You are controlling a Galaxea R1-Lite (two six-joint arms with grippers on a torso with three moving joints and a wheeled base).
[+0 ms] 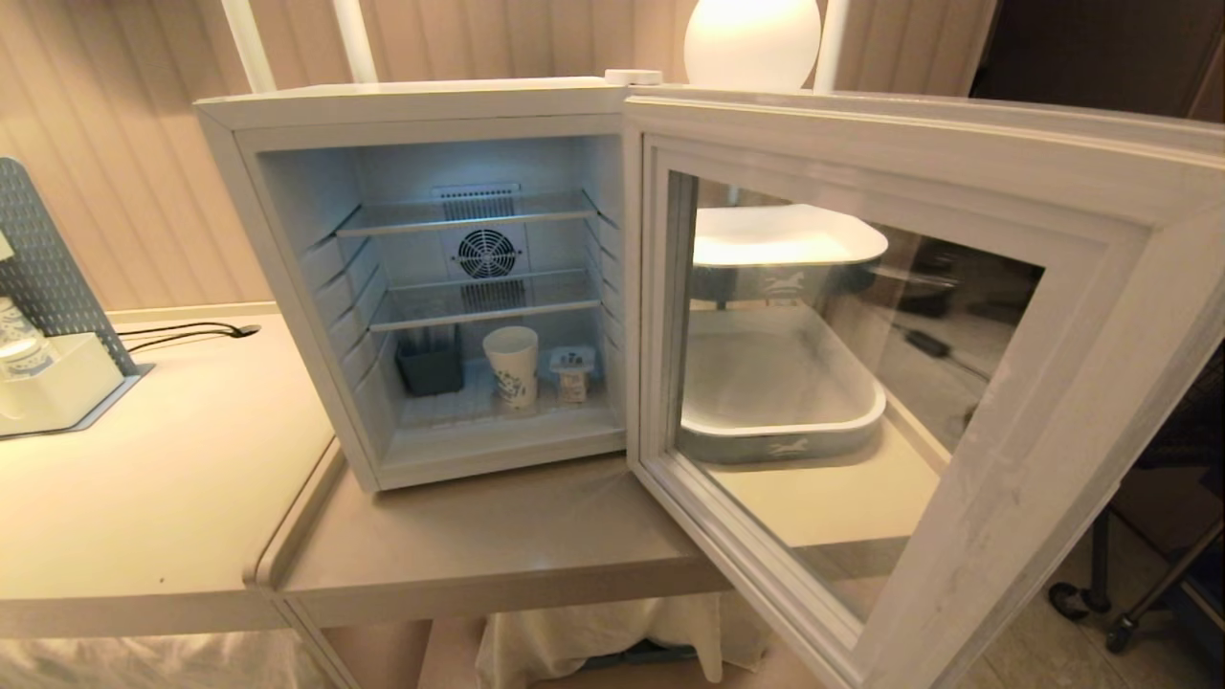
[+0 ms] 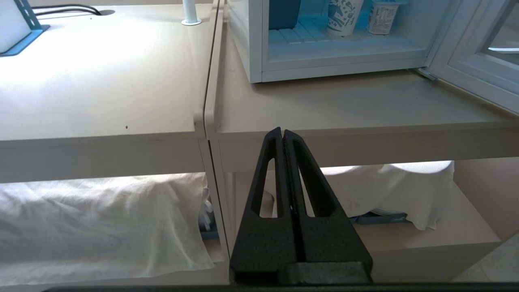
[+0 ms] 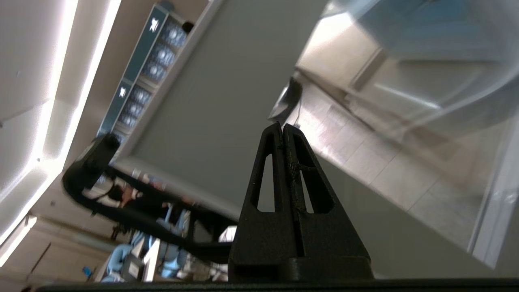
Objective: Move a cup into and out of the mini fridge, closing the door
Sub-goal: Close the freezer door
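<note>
On the counter [image 1: 498, 565] in the head view, the mini fridge [image 1: 287, 110] stands with the door [image 1: 1053, 316] swung wide open to the right. Its floor holds the cup [image 1: 511, 366], upright between a dark bin [image 1: 430, 366] and a small carton [image 1: 572, 372]. From the left wrist, the left gripper [image 2: 282, 134] sits below the counter edge, fingers pressed together, empty. From the right wrist, the right gripper [image 3: 282, 127] is likewise closed on nothing, beside the door glass.

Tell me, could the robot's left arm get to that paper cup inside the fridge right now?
Probably yes. The door stands swung wide to the right, and the cup sits near the front of the mini fridge floor with nothing before it. The left gripper waits below the table edge, shut.
</note>
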